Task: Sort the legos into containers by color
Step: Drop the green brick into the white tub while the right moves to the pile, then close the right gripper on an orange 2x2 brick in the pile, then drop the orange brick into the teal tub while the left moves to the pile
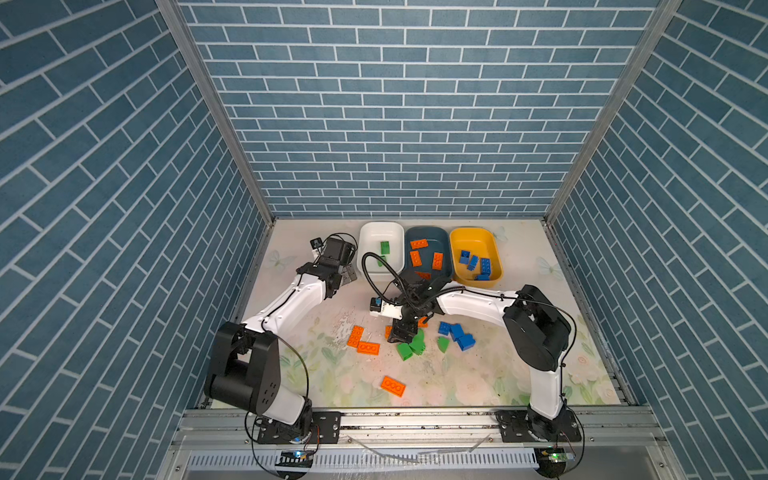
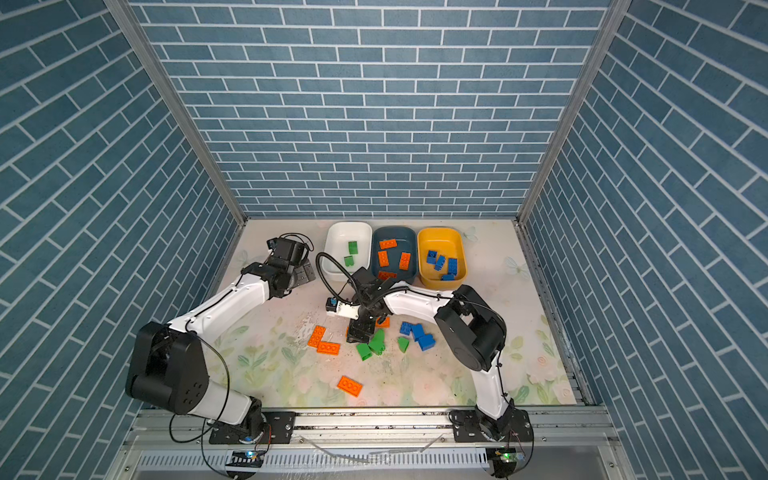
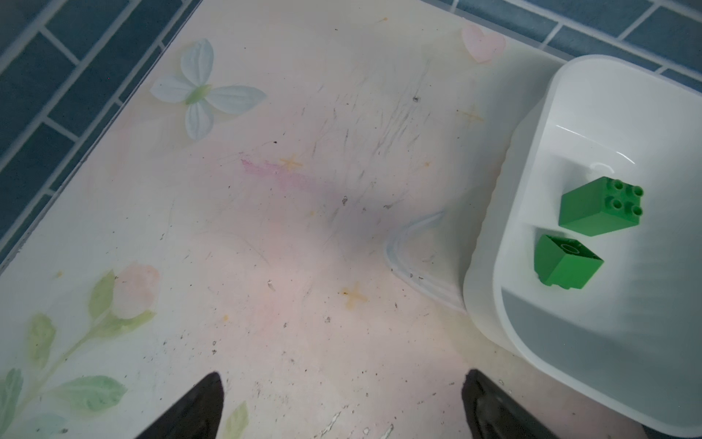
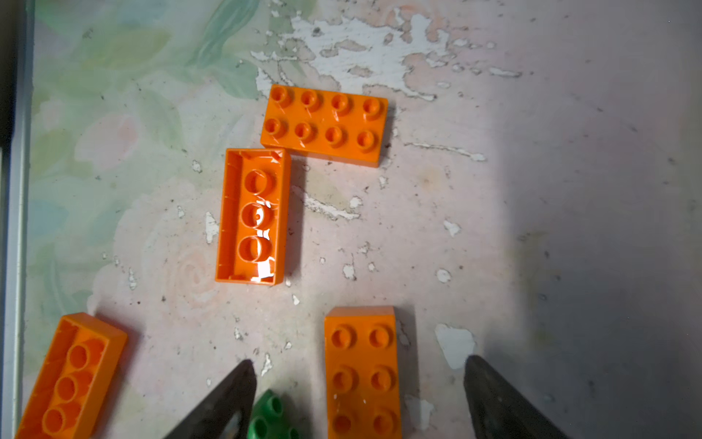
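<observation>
Three containers stand in a row at the back: white with two green legos, dark teal with orange plates, yellow with blue blocks. My left gripper is open and empty over bare table beside the white tub. My right gripper points down at mid-table, open, with its fingers on either side of an orange plate lying stud-up and not touching it. A green block sits against one finger.
Loose on the table are orange plates, green blocks and a cluster of blue blocks. Blue brick-pattern walls enclose the table on three sides. The right arm's cable loops over the white tub's front.
</observation>
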Motion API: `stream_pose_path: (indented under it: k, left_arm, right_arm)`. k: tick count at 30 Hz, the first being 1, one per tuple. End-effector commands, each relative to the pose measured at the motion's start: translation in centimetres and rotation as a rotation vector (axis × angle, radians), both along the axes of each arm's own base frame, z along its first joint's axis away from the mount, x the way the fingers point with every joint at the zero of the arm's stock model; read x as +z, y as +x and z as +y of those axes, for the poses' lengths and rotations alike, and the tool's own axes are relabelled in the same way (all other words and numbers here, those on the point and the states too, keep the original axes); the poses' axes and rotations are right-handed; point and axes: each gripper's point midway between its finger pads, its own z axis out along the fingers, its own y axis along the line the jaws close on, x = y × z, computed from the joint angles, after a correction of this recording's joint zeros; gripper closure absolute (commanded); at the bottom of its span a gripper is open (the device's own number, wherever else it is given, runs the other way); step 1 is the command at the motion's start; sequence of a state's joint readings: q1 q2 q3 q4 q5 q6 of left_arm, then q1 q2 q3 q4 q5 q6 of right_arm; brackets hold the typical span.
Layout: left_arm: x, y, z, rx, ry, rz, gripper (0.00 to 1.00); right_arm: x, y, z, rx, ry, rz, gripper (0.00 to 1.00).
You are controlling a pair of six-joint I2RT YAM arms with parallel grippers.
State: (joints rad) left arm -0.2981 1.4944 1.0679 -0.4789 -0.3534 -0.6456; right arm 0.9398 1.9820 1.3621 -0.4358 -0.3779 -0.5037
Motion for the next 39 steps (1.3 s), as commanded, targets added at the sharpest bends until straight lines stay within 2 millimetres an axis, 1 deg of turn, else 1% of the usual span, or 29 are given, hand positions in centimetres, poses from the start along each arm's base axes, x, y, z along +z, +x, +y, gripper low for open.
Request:
stream_pose_path:
  k: [1, 4, 5, 7, 9, 11, 14, 17, 19, 23, 26, 28, 33, 35, 39]
  left_arm:
    - [-0.3, -1.0, 1.2, 0.048, 0.006, -0.002, 0.01]
    - [-0.7, -1.7, 1.5, 0.062, 0.004, 0.0, 0.01]
    - [-0.7, -1.8, 1.6, 0.066, 0.006, -0.002, 0.01]
    - [-0.9, -2.3, 1.9, 0.073, 0.01, -0.003, 0.01]
    - [-1.0, -2.5, 2.0, 0.075, 0.009, -0.007, 0.01]
    - [-1.2, -2.6, 2.0, 0.074, 0.006, -0.006, 0.01]
    - [-1.2, -2.6, 1.9, 0.065, 0.002, 0.002, 0.01]
    - [-1.5, -2.6, 1.5, 0.055, -0.013, 0.01, 0.01]
    - [-1.7, -2.5, 1.2, 0.051, -0.034, 0.009, 0.01]
    - [-2.6, -2.1, -0.4, 0.031, -0.118, 0.003, 0.01]
    - [-3.0, -1.8, -1.3, 0.02, -0.146, 0.001, 0.01]
    - [-2.9, -1.6, -1.4, 0.02, -0.148, 0.001, 0.01]
    - [-2.4, -1.2, -1.7, 0.011, -0.155, -0.005, 0.01]
    - [-2.5, -1.2, -1.8, 0.008, -0.157, -0.003, 0.01]
    - [-2.2, -1.1, -2.3, -0.006, -0.158, -0.008, 0.01]
  right_arm:
    - [-0.7, 0.0, 0.1, 0.073, -0.061, -0.049, 0.17]
    - [-1.1, 0.0, 0.1, 0.086, -0.081, -0.048, 0.21]
    - [-1.2, 0.0, 0.1, 0.089, -0.09, -0.051, 0.23]
    - [-1.8, 0.7, -0.2, 0.079, -0.12, -0.084, 0.31]
    - [-2.4, 1.1, -0.5, 0.077, -0.151, -0.113, 0.35]
    - [-2.9, 1.3, -0.7, 0.082, -0.172, -0.127, 0.37]
    - [-3.5, 1.3, -1.3, 0.104, -0.207, -0.141, 0.44]
    - [-4.0, 1.2, -1.9, 0.133, -0.244, -0.156, 0.53]
    - [-3.9, 1.5, -2.0, 0.133, -0.249, -0.17, 0.6]
    - [-3.4, 1.9, -1.6, 0.121, -0.243, -0.179, 0.68]
    - [-2.7, 2.2, -1.0, 0.115, -0.211, -0.187, 0.74]
    - [-1.9, 2.6, -0.7, 0.093, -0.184, -0.183, 0.79]
    - [0.3, 3.5, -0.3, 0.037, -0.076, -0.181, 0.86]
    - [1.5, 4.1, -0.1, 0.001, -0.024, -0.188, 0.88]
    - [4.8, 5.8, -0.1, -0.093, 0.107, -0.198, 0.89]
